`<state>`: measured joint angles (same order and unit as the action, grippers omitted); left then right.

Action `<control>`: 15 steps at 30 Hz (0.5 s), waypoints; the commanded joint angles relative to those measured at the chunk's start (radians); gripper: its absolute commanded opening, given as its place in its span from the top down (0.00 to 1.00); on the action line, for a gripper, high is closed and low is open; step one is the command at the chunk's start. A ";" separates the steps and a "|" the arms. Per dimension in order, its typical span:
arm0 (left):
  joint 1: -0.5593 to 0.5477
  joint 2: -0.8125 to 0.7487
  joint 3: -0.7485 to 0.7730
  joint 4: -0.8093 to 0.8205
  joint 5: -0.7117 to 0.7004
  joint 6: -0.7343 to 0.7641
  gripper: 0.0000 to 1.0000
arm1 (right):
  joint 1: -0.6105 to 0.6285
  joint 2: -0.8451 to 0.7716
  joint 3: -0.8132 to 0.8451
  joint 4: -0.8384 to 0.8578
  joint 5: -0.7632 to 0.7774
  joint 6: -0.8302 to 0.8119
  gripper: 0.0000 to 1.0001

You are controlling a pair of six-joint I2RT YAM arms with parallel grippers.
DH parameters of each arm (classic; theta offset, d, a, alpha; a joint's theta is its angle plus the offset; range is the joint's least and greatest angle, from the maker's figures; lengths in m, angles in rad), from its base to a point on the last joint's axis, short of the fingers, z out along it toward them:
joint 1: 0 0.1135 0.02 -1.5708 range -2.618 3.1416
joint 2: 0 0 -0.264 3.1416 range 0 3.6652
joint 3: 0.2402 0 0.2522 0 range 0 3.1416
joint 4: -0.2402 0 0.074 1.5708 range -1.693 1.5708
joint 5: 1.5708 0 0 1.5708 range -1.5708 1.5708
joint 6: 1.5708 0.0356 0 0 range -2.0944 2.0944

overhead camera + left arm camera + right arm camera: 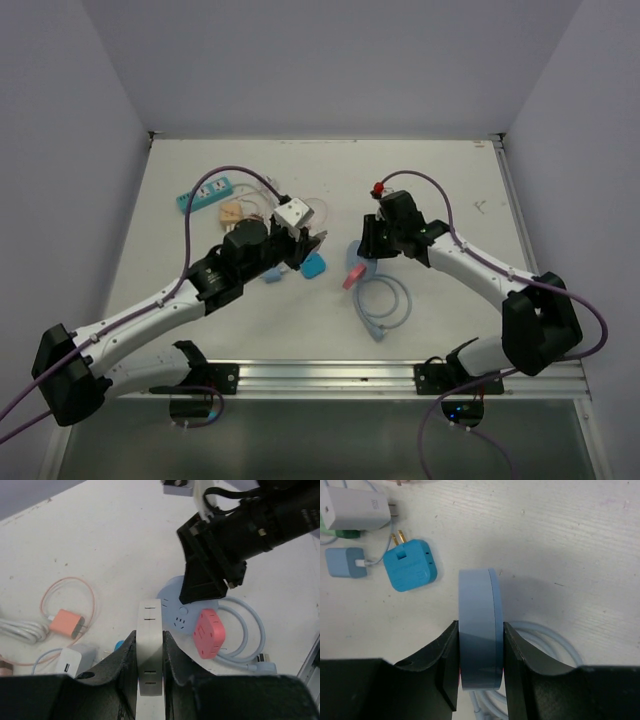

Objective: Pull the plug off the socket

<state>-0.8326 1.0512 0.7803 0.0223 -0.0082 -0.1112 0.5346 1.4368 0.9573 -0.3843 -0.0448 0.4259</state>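
Note:
A round light-blue socket (179, 616) lies mid-table with a pink plug (210, 632) against its face, and its pale-blue cable (385, 305) is coiled beside it. My right gripper (479, 625) is shut on the light-blue socket (479, 630), jaws pressing both its sides. In the top view my right gripper (368, 246) sits over the socket, with the pink plug (353, 277) just below it. My left gripper (150, 636) is shut on a white slotted socket block (150, 625) and holds it (293, 213) just left of the right gripper.
A teal two-pin adapter (410, 571), a white charger (355, 507) and a small blue charger (345, 562) lie left of the socket. An orange charger with its cord (66, 622) lies behind them. A teal power strip (205, 195) is at the back left.

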 commanded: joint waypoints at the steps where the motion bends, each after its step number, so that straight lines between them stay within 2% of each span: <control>1: 0.109 0.045 -0.006 0.011 -0.033 -0.137 1.00 | -0.039 -0.081 -0.041 0.163 -0.170 0.020 1.00; 3: 0.218 0.085 -0.038 0.024 0.022 -0.221 0.98 | -0.045 -0.110 -0.064 0.194 -0.231 0.019 1.00; 7: 0.324 0.156 -0.079 0.070 0.046 -0.316 0.86 | -0.045 -0.145 -0.095 0.268 -0.291 0.011 1.00; 12: 0.421 0.266 -0.101 0.140 0.114 -0.366 0.77 | -0.045 -0.158 -0.112 0.297 -0.303 0.019 1.00; 15: 0.441 0.318 -0.098 0.151 0.117 -0.360 0.71 | -0.045 -0.145 -0.104 0.288 -0.305 0.024 1.00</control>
<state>-0.4126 1.3312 0.6823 0.0822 0.0692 -0.4328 0.4896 1.3151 0.8448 -0.1761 -0.2996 0.4301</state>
